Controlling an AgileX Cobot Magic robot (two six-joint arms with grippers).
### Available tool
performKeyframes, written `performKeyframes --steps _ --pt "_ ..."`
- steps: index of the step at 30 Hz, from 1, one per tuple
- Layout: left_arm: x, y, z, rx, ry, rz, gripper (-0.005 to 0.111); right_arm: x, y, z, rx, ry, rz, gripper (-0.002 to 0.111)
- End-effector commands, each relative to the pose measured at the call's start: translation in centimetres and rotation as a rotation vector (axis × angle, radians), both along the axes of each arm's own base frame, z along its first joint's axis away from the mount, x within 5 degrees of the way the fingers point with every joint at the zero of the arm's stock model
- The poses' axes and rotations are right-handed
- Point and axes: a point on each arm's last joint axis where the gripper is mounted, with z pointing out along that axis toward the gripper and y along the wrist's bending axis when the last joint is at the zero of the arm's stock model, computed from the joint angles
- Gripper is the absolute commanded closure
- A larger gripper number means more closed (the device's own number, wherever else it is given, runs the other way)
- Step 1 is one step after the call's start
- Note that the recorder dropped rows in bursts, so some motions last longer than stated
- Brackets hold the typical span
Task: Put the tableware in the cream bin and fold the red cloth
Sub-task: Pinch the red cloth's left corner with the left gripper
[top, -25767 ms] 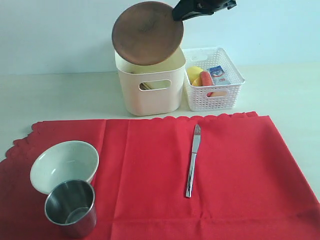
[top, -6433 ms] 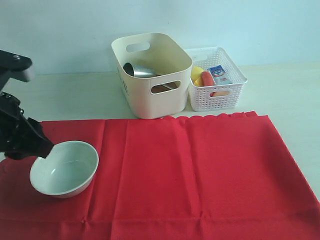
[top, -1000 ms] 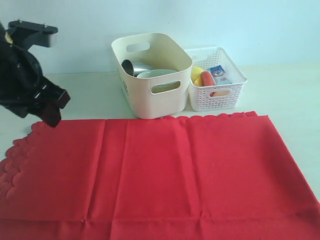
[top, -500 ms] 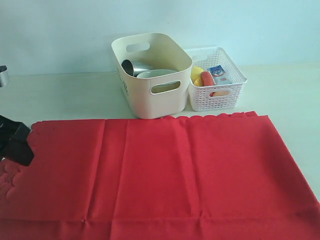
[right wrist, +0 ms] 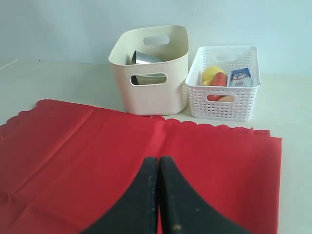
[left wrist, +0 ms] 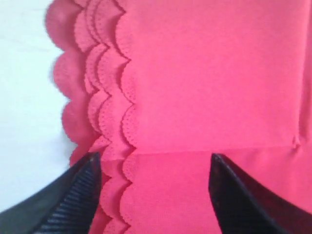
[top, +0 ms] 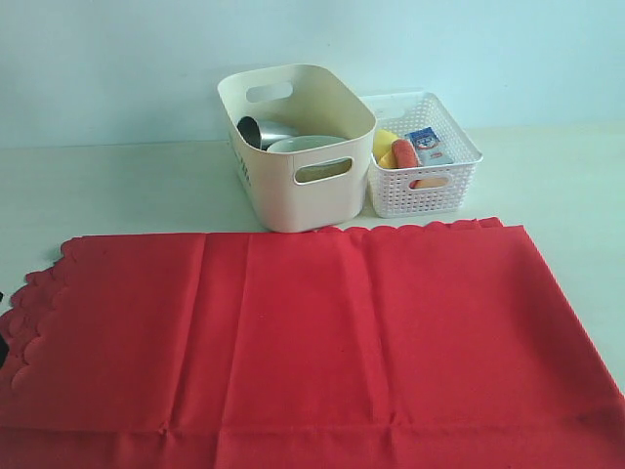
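Observation:
The red cloth [top: 322, 332] lies spread flat across the table, its scalloped left edge [left wrist: 105, 102] bunched in layers. My left gripper [left wrist: 153, 160] hovers open over that scalloped edge, one finger [left wrist: 80, 187] on each side of it and nothing held. In the exterior view only a dark sliver of that arm shows at the left border. The cream bin [top: 283, 200] stands behind the cloth with a steel cup [top: 262, 133] and a pale bowl [top: 305, 145] inside. My right gripper [right wrist: 158, 161] is shut and empty above the cloth [right wrist: 87, 146], facing the bin [right wrist: 158, 95]; the exterior view does not show it.
A white lattice basket [top: 422, 191] with food items stands right of the cream bin, almost touching it, and shows again in the right wrist view [right wrist: 224, 105]. Pale tabletop [top: 117, 191] surrounds the cloth, with a wall behind.
My left arm has dropped from beside the cloth's far left corner down and leftward, almost out of the exterior view. The cloth and both containers have not moved.

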Motion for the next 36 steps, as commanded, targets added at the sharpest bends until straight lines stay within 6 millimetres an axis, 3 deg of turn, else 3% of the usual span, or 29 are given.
performKeyframes --steps 1,7,13,36 --pt "0.1 1.4 -0.2 -0.017 -0.018 0.087 0.044 0.0 0.0 0.0 0.011 -0.009 -0.005 0.108" --pt "0.9 2.1 -1.6 -0.017 -0.003 0.127 0.044 -0.1 0.0 0.2 0.053 0.014 -0.014 0.108" --pt "1.9 1.9 -3.4 -0.065 0.019 0.136 0.044 -0.7 0.1 1.7 0.088 0.045 0.003 0.108" --pt "5.4 2.7 -5.7 -0.046 0.029 0.106 0.044 -0.9 0.1 2.1 0.101 0.057 0.008 0.108"
